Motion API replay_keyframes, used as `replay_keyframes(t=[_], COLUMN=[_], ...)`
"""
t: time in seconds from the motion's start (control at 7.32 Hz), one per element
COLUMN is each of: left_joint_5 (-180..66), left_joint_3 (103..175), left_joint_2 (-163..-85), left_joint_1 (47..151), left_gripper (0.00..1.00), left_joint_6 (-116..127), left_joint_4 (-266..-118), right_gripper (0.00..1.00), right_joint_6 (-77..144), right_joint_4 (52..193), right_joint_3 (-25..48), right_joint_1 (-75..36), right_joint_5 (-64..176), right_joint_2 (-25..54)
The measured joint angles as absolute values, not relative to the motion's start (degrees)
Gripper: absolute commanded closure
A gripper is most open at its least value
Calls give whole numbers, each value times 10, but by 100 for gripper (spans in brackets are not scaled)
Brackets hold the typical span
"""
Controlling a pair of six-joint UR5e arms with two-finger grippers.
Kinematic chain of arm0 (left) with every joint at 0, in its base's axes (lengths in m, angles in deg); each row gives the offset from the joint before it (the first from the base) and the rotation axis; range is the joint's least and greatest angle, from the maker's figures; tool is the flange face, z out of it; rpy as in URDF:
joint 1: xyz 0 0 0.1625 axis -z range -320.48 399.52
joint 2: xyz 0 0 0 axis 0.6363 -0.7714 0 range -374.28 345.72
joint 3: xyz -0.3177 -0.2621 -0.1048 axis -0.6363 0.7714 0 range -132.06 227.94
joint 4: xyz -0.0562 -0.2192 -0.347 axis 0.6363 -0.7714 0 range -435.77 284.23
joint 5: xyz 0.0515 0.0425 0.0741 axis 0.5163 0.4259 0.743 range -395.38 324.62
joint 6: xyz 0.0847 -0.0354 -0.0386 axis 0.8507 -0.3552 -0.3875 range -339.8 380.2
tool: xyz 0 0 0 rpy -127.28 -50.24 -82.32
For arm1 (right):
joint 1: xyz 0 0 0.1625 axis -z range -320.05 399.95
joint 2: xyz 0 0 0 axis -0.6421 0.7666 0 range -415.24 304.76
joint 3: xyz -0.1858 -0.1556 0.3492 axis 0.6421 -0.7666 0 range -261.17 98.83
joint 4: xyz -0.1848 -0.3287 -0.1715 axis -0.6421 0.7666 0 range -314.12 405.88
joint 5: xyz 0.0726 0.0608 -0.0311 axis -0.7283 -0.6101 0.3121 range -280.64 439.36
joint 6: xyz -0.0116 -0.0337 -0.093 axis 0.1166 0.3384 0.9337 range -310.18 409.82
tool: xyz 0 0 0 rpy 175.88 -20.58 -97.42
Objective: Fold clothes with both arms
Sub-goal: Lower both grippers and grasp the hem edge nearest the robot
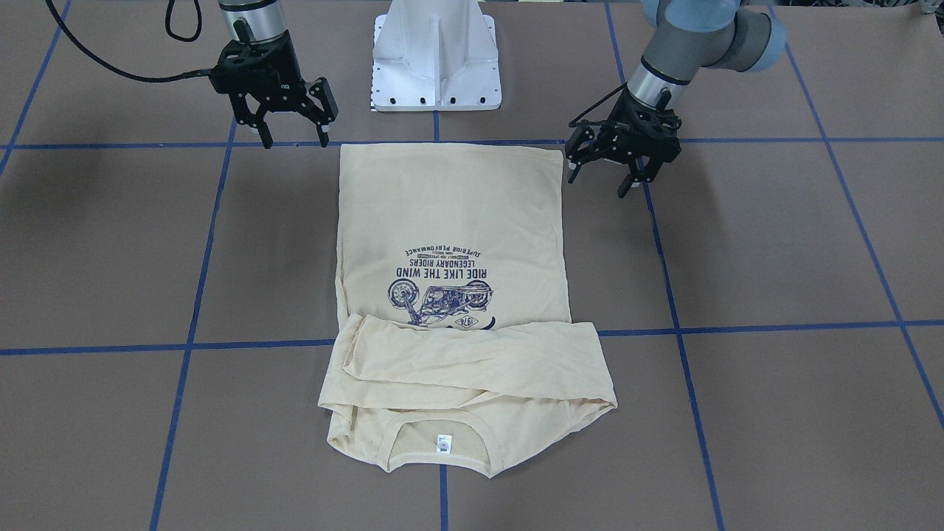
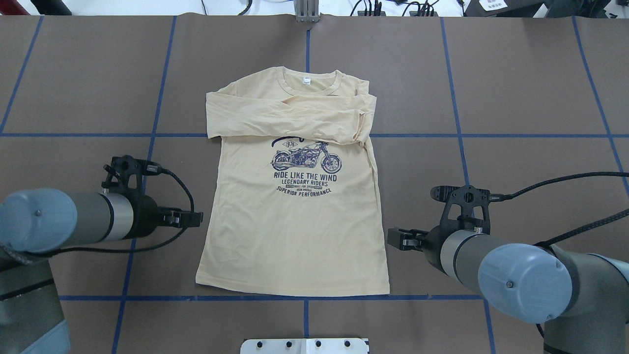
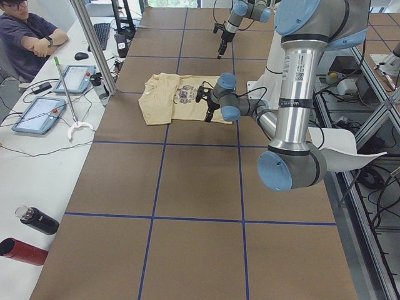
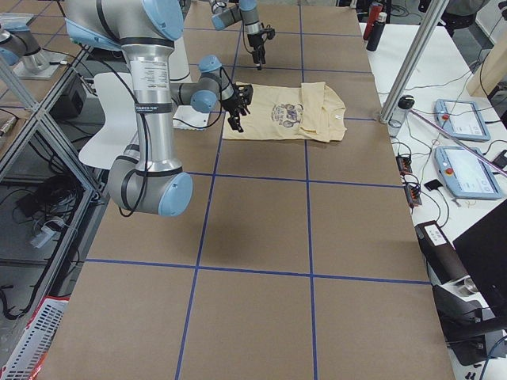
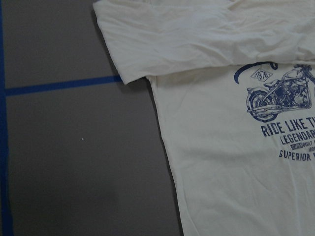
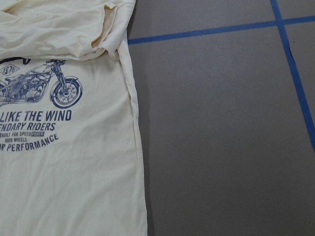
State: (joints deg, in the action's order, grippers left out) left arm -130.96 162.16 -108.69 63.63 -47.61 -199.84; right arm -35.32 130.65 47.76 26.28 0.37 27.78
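The cream-yellow long-sleeved T-shirt (image 2: 295,211) lies flat and print-up on the brown table, collar and white neck label (image 2: 306,81) on the far side from the robot. Both sleeves (image 1: 472,361) are folded across the chest, just above the navy motorcycle print (image 2: 305,160). My left gripper (image 1: 599,184) hovers open beside the shirt's hem corner, holding nothing. My right gripper (image 1: 294,139) stands open by the opposite hem corner, also holding nothing. Overhead, the left gripper (image 2: 194,218) and right gripper (image 2: 395,238) flank the shirt's lower body. Both wrist views show shirt edges (image 5: 167,162) (image 6: 138,162) but no fingers.
The white pedestal base (image 1: 435,66) stands just behind the hem. Blue tape lines (image 2: 457,135) grid the brown table. A side desk with tablets (image 3: 37,115), a seated person (image 3: 28,37) and two bottles (image 3: 28,234) lie beyond the table's far edge.
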Motion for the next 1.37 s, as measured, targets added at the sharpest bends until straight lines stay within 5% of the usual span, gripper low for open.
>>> replay_keyframes(t=[0.27, 0.96, 1.23, 1.37], left_joint_5=[-1276, -1268, -1268, -1268], left_joint_3=[1619, 1612, 1611, 1611], left_joint_2=[-1083, -1082, -1086, -1087], left_joint_1=[572, 520, 513, 510], left_gripper=[39, 40, 64, 86], left_joint_6=[-532, -565, -572, -575], left_joint_4=[-2003, -1984, -1968, -1966], right_gripper=[0, 0, 0, 0], right_joint_6=[-357, -358, -358, -358], right_joint_4=[1306, 1306, 1306, 1306], right_joint_3=[478, 478, 478, 478], right_joint_1=[271, 275, 280, 280], right_joint_5=[16, 23, 28, 29], right_joint_2=[278, 276, 276, 276])
